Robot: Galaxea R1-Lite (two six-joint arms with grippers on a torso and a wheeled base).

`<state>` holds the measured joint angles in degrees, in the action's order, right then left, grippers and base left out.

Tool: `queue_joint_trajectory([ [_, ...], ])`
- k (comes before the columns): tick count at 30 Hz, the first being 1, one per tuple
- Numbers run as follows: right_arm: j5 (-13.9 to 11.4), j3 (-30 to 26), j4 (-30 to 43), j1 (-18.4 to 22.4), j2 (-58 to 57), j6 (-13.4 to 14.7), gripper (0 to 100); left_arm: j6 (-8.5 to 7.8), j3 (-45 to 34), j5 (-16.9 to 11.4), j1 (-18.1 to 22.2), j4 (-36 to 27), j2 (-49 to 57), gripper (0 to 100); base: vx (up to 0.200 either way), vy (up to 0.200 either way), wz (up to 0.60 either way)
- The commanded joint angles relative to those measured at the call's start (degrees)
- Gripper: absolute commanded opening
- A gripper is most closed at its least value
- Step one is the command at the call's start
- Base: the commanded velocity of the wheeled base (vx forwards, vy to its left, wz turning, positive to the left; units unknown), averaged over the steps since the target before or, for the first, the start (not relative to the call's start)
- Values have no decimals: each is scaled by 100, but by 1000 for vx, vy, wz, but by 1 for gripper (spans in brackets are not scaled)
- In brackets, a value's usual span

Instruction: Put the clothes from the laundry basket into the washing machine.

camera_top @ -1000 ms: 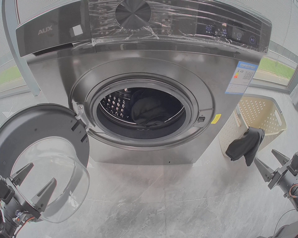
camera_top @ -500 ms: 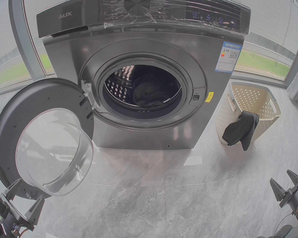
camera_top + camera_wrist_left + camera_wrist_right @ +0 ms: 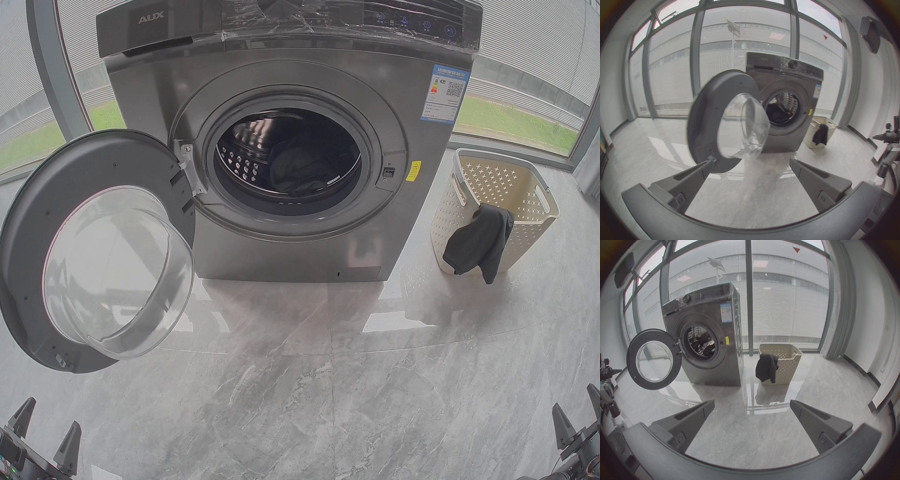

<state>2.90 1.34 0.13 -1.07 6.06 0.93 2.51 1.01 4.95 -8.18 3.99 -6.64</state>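
Note:
A grey washing machine [image 3: 287,81] stands ahead with its round door [image 3: 94,250] swung open to the left. Dark clothes [image 3: 300,165] lie inside the drum. To its right stands a cream laundry basket [image 3: 531,187], with a dark garment [image 3: 478,240] draped over its front rim. My left gripper [image 3: 47,431] is open at the lower left, well back from the machine, holding nothing. My right gripper [image 3: 578,415] is open at the lower right, empty, some way short of the basket [image 3: 787,360]. The garment [image 3: 767,366] and the machine [image 3: 787,103] are also in the wrist views.
Polished grey marble floor [image 3: 325,375] stretches between me and the machine. Tall windows [image 3: 787,296] and a window frame post [image 3: 53,69] stand behind it. The open door juts out over the floor at the left.
The whole view has drawn back from the washing machine, so machine and basket look smaller and farther. Both grippers have dropped toward the lower corners, still open.

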Motion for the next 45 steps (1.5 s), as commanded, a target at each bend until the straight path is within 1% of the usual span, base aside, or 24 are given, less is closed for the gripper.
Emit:
queue_joint_trajectory([
  [1, 141, 50, 127, 178, -518, -49, 100, -23, -92, -20, 721, -135, 348, 100, 0, 0, 0],
  [2, 334, 50, 127, 178, -536, 57, 100, -5, -92, -126, 827, -188, 664, 100, 0, 0, 0],
  [3, 483, 50, 127, 178, -536, 118, 100, 56, -92, -143, 836, -214, 664, 100, 0, 0, 0],
  [4, 518, 42, 110, 178, -536, 136, 100, 56, -92, -161, 827, -232, 664, 100, 0, 0, 0],
  [5, 413, 33, 110, 186, -518, 215, 100, 4, -84, -205, 827, -240, 629, 100, 0, 0, 0],
  [6, 211, 24, 118, 186, -518, 180, 100, -40, -92, -240, 827, -276, 647, 100, 0, 0, 0],
  [7, -70, -20, 127, 178, -518, 118, 100, -84, -92, -258, 818, -346, 647, 100, 0, 0, 0],
  [8, -519, -99, 92, 151, -527, -84, 100, -154, -92, -284, 818, -407, 647, 100, 0, 0, 0],
  [9, -607, -90, 101, 142, -553, -154, 100, -181, -92, -302, 818, -416, 647, 100, 0, 0, 0],
  [11, -413, -81, 101, 151, -562, -101, 100, -190, -92, -319, 818, -416, 647, 100, 0, 0, 0],
  [13, -378, -81, 101, 151, -562, -119, 100, -198, -92, -310, 818, -425, 656, 100, 0, 0, 0],
  [14, -369, -81, 101, 160, -562, -119, 100, -163, -92, -302, 818, -416, 656, 100, 0, -200, 0],
  [16, -334, -90, 66, 151, -562, -119, 100, -154, -92, -293, 818, -416, 656, 100, 0, -200, 0],
  [23, -334, -90, 66, 160, -562, -119, 100, -119, -92, -293, 818, -416, 647, 100, 0, -200, 0],
  [38, -334, -90, 66, 160, -562, -119, 100, -181, -92, -310, 818, -416, 647, 100, 0, -200, 0],
  [45, -334, -90, 66, 160, -562, -110, 100, -137, -92, -310, 818, -416, 647, 100, 0, -200, 0],
])
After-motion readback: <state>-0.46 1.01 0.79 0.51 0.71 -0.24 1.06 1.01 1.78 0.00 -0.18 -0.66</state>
